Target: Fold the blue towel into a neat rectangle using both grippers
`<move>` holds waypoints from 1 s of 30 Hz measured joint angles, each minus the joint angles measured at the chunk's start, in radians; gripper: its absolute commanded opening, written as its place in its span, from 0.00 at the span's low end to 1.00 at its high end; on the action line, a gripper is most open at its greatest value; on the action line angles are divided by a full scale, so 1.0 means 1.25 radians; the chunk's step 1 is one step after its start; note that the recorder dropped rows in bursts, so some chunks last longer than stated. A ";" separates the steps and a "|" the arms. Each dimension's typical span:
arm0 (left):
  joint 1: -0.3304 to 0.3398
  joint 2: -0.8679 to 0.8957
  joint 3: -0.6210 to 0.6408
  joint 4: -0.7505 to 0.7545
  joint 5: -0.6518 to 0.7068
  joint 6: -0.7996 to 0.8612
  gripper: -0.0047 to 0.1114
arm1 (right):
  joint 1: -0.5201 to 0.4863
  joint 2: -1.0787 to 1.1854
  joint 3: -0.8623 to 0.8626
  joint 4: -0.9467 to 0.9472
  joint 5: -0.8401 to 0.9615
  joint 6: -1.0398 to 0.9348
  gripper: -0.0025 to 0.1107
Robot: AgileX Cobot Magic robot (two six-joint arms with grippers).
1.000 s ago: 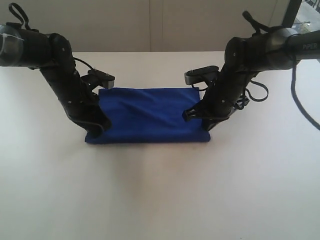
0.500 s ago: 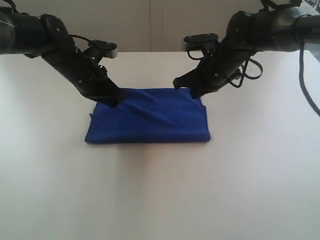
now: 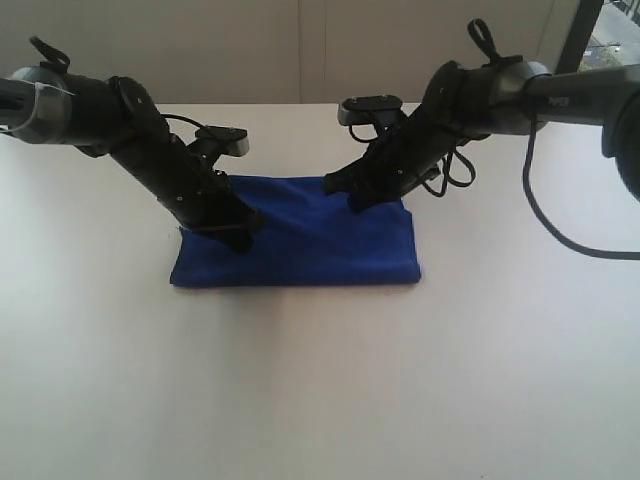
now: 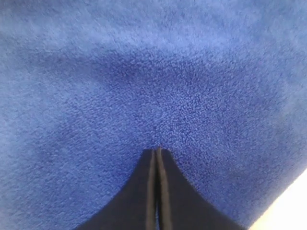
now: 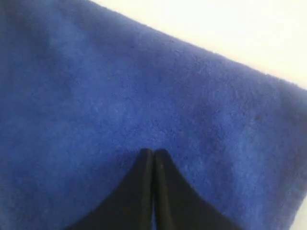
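One blue towel (image 3: 300,250) is lying folded into a rectangle on the white table (image 3: 320,390), with its long edges running across the exterior view. Two black arms are reaching down to the towel, one from each end. Each is carrying one gripper, so there are two grippers in all.

The left arm (image 3: 150,155) is coming in from beyond the towel's left end, sloping down and inward over the towel's far left corner. The left gripper (image 3: 243,238) is sitting with its tip on the towel's left part, about midway between the far and near edges. Its two fingers (image 4: 139,196) are pressed flat together with only a hairline seam between them. They are gripping no cloth, and their tips are meeting the towel's top surface.

The right arm (image 3: 480,90) is stretching in from beyond the towel's right end and angling down toward the towel's far edge. The right gripper (image 3: 345,195) is sitting at that far edge, a little right of the towel's middle. Its two fingers (image 5: 170,196) are likewise closed against each other and holding nothing. Their tips are over the towel, but whether they are pressing into the pile cannot be told.

Loops of black cable (image 3: 455,172) are hanging from the right arm, just beyond the towel's far right corner.
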 measured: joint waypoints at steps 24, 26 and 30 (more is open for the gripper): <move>0.000 0.000 -0.004 0.011 0.016 0.024 0.04 | 0.002 0.005 -0.012 -0.133 -0.040 0.170 0.02; 0.000 0.000 -0.004 0.012 0.016 0.026 0.04 | 0.002 -0.002 -0.012 -0.133 -0.040 0.170 0.02; 0.000 -0.005 -0.004 0.020 0.018 0.026 0.04 | 0.002 -0.028 -0.012 -0.133 -0.036 0.170 0.02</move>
